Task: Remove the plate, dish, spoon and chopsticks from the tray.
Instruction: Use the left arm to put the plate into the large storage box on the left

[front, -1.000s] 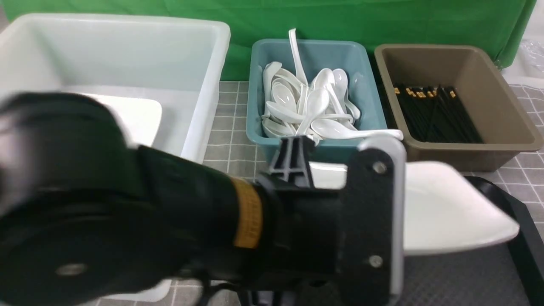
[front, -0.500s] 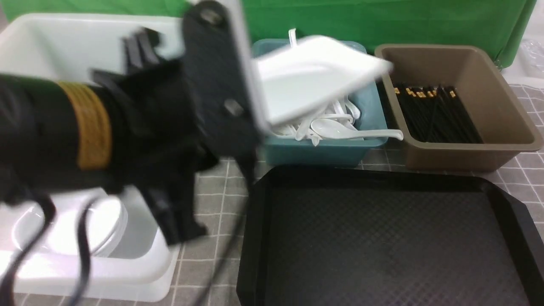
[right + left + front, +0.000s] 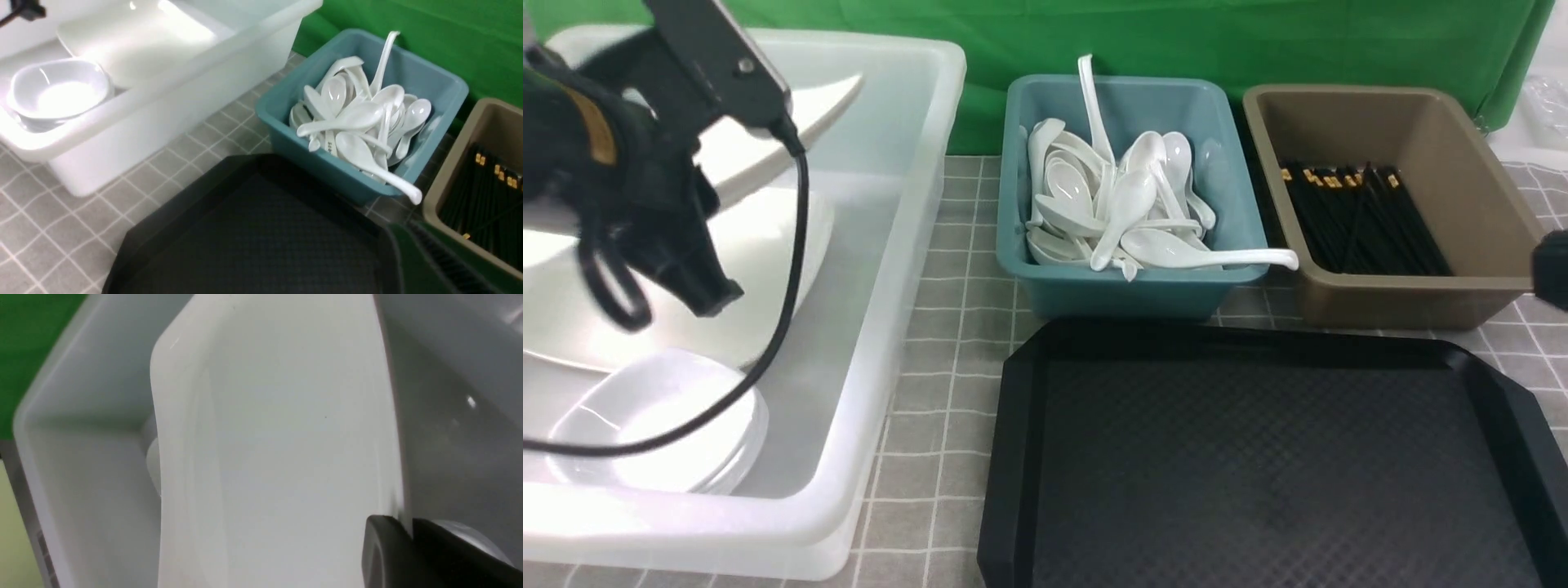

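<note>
White plate (image 3: pixel 278 437) pinched by left claw (image 3: pixel 402 539); no writing apparently legible.

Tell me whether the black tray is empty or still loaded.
Empty: the black rectangular plastic tray shows only bare diamond-textured floor in the front and right wrist views, though its near edge runs out of frame.

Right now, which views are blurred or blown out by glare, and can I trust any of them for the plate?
Front view: left arm smeared by motion, glare washing out the small dishes in the white bin; the tray is sharp. Left wrist view: the plate fills about half the frame, soft and low in contrast, with only its rim readable. Right wrist view: sharp, with bright glare in the bin.
</note>
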Robot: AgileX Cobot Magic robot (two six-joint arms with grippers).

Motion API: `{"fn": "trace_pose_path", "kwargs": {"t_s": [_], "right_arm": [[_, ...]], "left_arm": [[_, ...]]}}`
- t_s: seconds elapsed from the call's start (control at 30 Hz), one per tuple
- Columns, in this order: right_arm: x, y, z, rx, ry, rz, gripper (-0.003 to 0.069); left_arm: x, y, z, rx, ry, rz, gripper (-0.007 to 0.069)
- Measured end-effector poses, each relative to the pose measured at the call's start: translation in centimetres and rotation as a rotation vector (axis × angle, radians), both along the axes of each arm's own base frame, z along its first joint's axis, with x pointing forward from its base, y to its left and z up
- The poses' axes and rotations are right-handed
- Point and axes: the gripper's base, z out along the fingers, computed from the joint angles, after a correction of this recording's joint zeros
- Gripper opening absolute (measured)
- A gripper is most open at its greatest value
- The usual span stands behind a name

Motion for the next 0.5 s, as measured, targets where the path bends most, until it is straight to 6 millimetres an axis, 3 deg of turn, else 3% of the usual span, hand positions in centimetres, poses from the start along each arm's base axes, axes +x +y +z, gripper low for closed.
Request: {"fn": "trace_pose_path", "kwargs": {"t_s": [0.5], "right_arm": [[-0.4,0.2,-0.4,-0.018,0.046,0.042,0.0029]], "left_arm": [[5.3,1.7,-7.2,0.004,0.158,0.194,0.0024]]}}
